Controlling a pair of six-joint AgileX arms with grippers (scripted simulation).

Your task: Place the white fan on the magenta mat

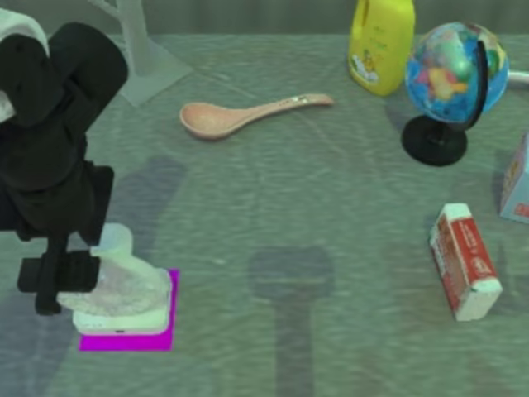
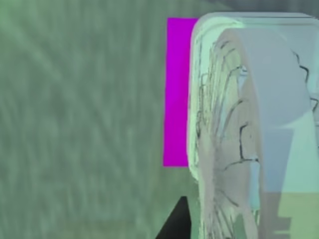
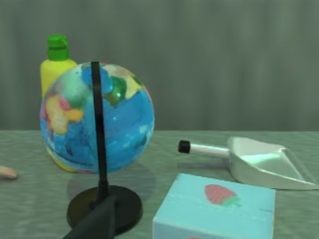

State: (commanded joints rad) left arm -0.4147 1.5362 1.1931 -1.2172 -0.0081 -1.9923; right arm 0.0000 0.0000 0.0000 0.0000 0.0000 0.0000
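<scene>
- Your left pincer (image 1: 62, 281), lower left of the top view, sits against the small white plastic fan (image 1: 124, 289); its grip cannot be told.
- The fan rests on the flat magenta square mat (image 1: 132, 341), base covering most of it.

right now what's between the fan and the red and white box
Nothing: in the top view the table between the fan and the red-and-white box is bare, crossed only by a shadow.

Grey-green tabletop (image 1: 331, 207) with a mottled, brushed-looking texture fills the scene. Plain grey-green wall (image 3: 224, 59) with faint vertical streaks behind the far edge. Light from above: soft dark shadows fall on the table near centre and at left.
</scene>
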